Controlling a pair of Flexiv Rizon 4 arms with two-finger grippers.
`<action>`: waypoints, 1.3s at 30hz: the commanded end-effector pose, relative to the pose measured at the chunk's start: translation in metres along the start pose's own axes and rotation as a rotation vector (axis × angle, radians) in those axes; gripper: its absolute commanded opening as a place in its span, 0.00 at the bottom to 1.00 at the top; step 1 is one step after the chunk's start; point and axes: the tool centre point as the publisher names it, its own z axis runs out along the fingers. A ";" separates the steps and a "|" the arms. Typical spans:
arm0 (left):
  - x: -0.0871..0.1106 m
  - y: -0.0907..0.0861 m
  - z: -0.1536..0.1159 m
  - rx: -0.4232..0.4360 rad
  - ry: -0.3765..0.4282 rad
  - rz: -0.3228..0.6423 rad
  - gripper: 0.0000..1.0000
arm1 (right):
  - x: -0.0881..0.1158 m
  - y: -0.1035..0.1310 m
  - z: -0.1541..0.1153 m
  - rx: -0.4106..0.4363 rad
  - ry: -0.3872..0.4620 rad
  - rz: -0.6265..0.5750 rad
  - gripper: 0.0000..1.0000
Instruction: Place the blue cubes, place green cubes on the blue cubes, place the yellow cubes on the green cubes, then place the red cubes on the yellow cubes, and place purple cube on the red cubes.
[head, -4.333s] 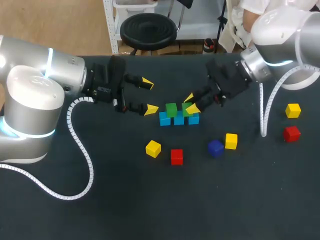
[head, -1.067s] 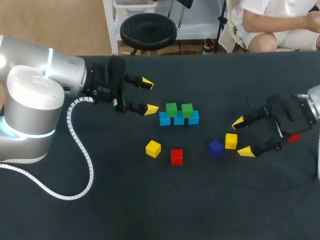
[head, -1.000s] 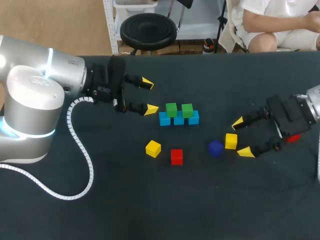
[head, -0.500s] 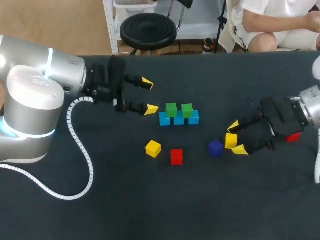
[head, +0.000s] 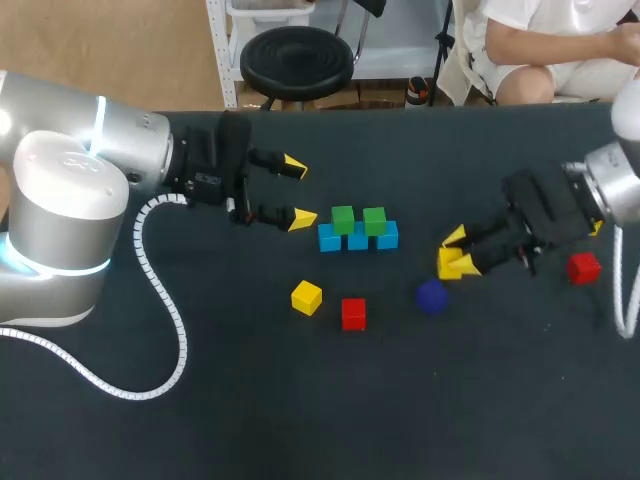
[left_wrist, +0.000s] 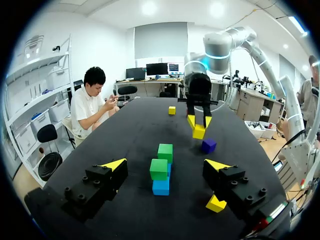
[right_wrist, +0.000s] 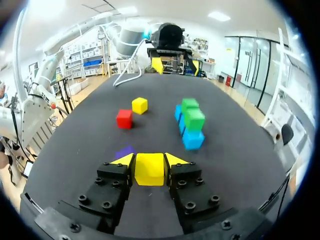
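**Carrying yellow to the green tier**

Grips a yellow cube (right_wrist: 150, 169) in the right gripper (head: 460, 252), both fingers pressed to its sides. Looks lifted off the table (head: 300, 420), just beside the purple cube (head: 431, 296) and well apart from the stack. Belongs next on the two green cubes (head: 343, 219), seated on a row of three blue cubes (head: 358, 240).

Carry high enough to clear the greens, then come straight down. Avoid a sideways approach, for fear of knocking the nearer green off its blues. Square the faces with the greens before lowering, and let go only once seated flat.

Mind the left gripper (head: 298, 192), fingers spread with nothing between them, hovering just beside the stack on its far side.

Waiting on the table: a second yellow cube (head: 307, 297) and a red cube (head: 353, 313) near the stack, and a second red cube (head: 583, 267) by the right arm.
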 end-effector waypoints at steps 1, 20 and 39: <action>0.001 -0.001 -0.001 -0.002 -0.005 0.002 1.00 | -0.022 -0.011 -0.001 -0.004 0.017 -0.022 0.00; 0.001 -0.001 -0.001 -0.002 -0.005 0.002 1.00 | -0.111 -0.069 0.044 -0.095 0.025 -0.125 0.00; 0.001 -0.001 -0.001 -0.002 -0.005 0.002 1.00 | -0.100 -0.065 0.067 -0.075 0.006 -0.036 0.00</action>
